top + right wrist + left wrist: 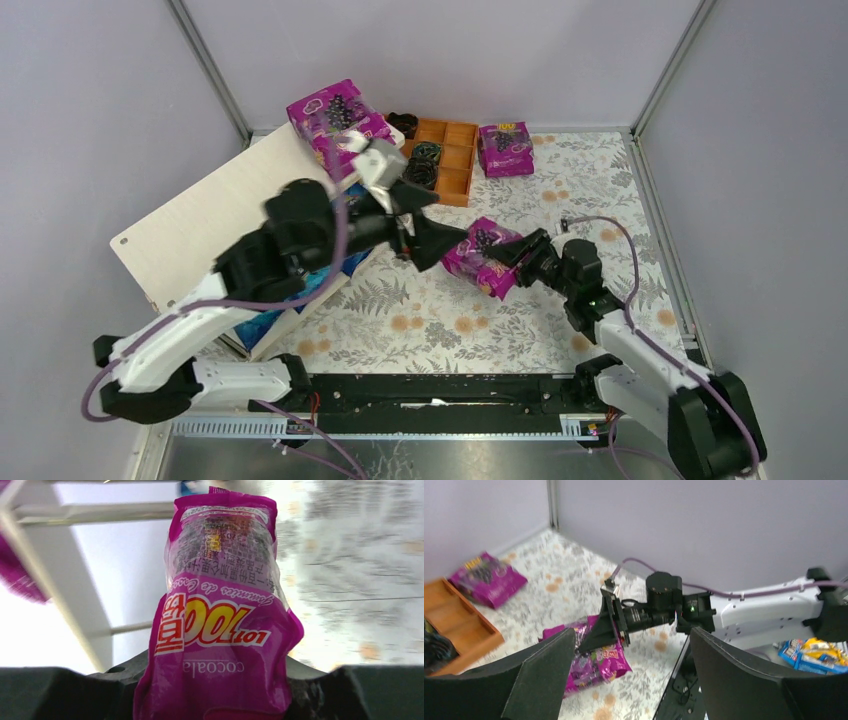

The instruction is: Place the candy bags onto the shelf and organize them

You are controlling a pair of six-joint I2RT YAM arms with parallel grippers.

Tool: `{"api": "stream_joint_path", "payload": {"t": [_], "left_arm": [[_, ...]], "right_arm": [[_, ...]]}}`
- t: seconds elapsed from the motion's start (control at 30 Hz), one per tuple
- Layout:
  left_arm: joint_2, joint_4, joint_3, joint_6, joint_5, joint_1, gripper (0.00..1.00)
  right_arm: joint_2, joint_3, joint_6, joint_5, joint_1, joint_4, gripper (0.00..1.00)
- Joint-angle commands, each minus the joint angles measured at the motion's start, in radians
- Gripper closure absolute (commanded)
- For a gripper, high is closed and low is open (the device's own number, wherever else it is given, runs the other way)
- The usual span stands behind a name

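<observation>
I have the right gripper [518,258] clenched on the near end of one grape candy bag [220,630]. It is a glossy magenta pillow packet, crinkled film with a flat sealed seam at the far end and yellow-and-red lettering across the belly. Its long axis runs straight out along my right fingers. In the right wrist view the free end points to 12 o'clock and the print reads upside down. From overhead the free end aims toward roughly 9 to 10 o'clock, at the left arm. The bag sits low over the floral tablecloth [450,320], near the centre of the table. I cannot tell whether it touches the cloth.

The left gripper [445,220] is released, its matte black wedge-shaped fingers spread wide just beside the bag's free end with nothing between them.

The shelf [220,215] lies at 9 to 10 o'clock from the held bag. Its top is a smooth pale board with its length running from 8 o'clock up to 1 o'clock. More purple bags [335,118] rest on its far end, and blue bags [265,322] show under its near end. At 12 o'clock is the orange-brown wooden tray [447,130] holding black coils [425,165], with another purple bag [505,148] flat just to its right.
</observation>
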Motion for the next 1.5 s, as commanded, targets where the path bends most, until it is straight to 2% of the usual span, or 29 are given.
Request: {"api": "stream_joint_path", "payload": {"t": [0.0, 0.1, 0.23, 0.4, 0.6, 0.7, 0.87, 1.0, 1.07, 1.17, 1.33, 1.47], "left_arm": [[-0.099, -0.021, 0.112, 0.047, -0.018, -0.001, 0.11], [-0.128, -0.025, 0.187, 0.056, 0.017, -0.001, 0.10], [-0.131, -0.041, 0.316, 0.047, 0.074, -0.002, 0.09], [-0.164, -0.032, 0.390, 0.004, 0.106, -0.001, 0.09], [-0.222, -0.025, 0.453, -0.036, 0.094, -0.001, 0.09], [-0.247, -0.033, 0.458, -0.053, 0.082, -0.001, 0.09], [-0.296, -0.066, 0.463, -0.085, 0.076, 0.000, 0.09], [-0.346, -0.069, 0.413, -0.089, 0.045, -0.001, 0.09], [-0.363, -0.074, 0.390, -0.089, 0.042, 0.000, 0.09], [-0.372, -0.079, 0.360, -0.091, 0.043, 0.000, 0.09], [-0.369, -0.075, 0.328, -0.083, 0.054, -0.001, 0.09], [-0.368, -0.072, 0.315, -0.094, 0.077, -0.002, 0.09]], "right_arm": [[-0.164, 0.208, 0.046, 0.035, 0.089, -0.062, 0.58], [-0.155, 0.355, 0.031, 0.131, 0.207, -0.128, 0.59], [-0.035, 0.625, -0.052, 0.237, 0.392, -0.158, 0.59], [0.166, 0.951, -0.190, 0.433, 0.659, -0.124, 0.59], [0.502, 1.323, -0.303, 0.558, 0.830, -0.037, 0.59], [0.666, 1.534, -0.379, 0.671, 0.878, -0.051, 0.59], [0.963, 1.863, -0.421, 0.745, 0.881, -0.106, 0.59], [1.131, 2.083, -0.457, 0.786, 0.884, -0.181, 0.59], [1.173, 2.130, -0.476, 0.808, 0.884, -0.201, 0.60], [1.186, 2.093, -0.488, 0.842, 0.884, -0.175, 0.59], [1.247, 2.160, -0.511, 0.834, 0.883, -0.233, 0.58], [1.229, 2.119, -0.483, 0.832, 0.883, -0.264, 0.52]]}}
